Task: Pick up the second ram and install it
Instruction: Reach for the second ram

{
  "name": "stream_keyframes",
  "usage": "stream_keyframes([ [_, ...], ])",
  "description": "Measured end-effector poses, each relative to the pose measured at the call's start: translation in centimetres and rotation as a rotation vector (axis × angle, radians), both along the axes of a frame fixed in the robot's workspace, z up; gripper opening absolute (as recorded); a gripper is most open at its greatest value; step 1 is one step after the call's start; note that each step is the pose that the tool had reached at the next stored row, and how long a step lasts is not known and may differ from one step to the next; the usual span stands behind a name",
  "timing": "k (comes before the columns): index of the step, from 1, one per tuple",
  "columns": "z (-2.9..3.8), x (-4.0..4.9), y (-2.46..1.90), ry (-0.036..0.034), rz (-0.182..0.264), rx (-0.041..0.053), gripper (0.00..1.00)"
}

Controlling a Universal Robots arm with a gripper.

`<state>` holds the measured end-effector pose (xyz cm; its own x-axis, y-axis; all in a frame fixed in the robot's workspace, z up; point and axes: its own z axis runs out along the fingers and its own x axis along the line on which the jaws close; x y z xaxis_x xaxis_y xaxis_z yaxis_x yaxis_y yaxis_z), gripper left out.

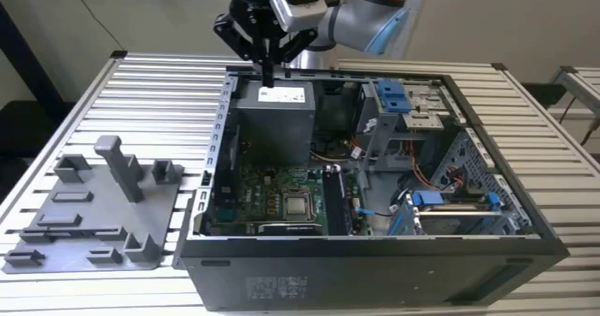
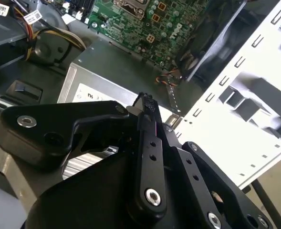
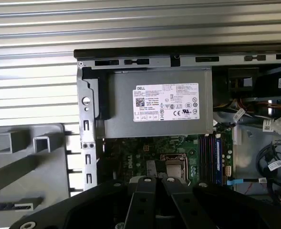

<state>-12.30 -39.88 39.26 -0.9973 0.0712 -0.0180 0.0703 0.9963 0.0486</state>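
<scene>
My gripper (image 1: 269,81) hangs over the grey power supply (image 1: 272,119) at the back of the open computer case (image 1: 375,260). Its black fingers (image 2: 147,107) are shut tip to tip, and nothing shows between them in both wrist views. The memory slots (image 3: 212,155) run beside the silver CPU (image 3: 171,164) on the green board; in the exterior view they show as a dark upright strip (image 1: 334,198). A thin dark strip (image 3: 9,206) lies in the grey tray (image 3: 40,186). I cannot tell whether it is the second ram.
The grey tray (image 1: 94,228) with blocks and a tall post (image 1: 120,165) lies on the slatted table, at the exterior view's left of the case. Blue drive brackets (image 1: 394,95), cables and a metal cage (image 1: 468,211) crowd the case's other side.
</scene>
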Motion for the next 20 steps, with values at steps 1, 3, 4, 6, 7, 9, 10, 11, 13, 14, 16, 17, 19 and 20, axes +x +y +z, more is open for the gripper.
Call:
stream_keyframes([
  [1, 0.00, -0.07, 0.00, 0.0001, 0.000, 0.0000, 0.11],
  [3, 0.00, -0.25, 0.00, 0.0002, 0.000, 0.0000, 0.11],
  [4, 0.00, -0.35, 0.00, 0.0002, 0.000, 0.0000, 0.11],
  [6, 0.00, -0.56, 0.00, 0.0002, 0.000, 0.0000, 0.11],
  [7, 0.00, -0.65, 0.00, 0.0001, 0.000, 0.0000, 0.11],
  [9, 0.00, -0.83, 0.00, 0.0001, 0.000, 0.0001, 0.11],
  [10, 0.00, -0.93, 0.00, 0.0001, 0.000, 0.0001, 0.11],
  [11, 0.00, -1.02, 0.00, 0.0002, 0.000, 0.0000, 0.11],
  [13, 0.00, -1.22, 0.00, 0.0002, 0.000, 0.0000, 0.11],
  [14, 0.00, -1.31, 0.00, 0.0003, 0.000, 0.0000, 0.11],
  [16, -0.01, -1.46, 0.00, 0.0005, 0.000, 0.0001, 0.11],
  [17, -0.01, -1.55, 0.00, 0.0006, 0.000, 0.0000, 0.11],
  [19, -0.01, -1.75, 0.00, 0.0008, 0.000, 0.0000, 0.11],
  [20, -0.01, -1.84, 0.00, 0.0009, 0.000, 0.0000, 0.11],
])
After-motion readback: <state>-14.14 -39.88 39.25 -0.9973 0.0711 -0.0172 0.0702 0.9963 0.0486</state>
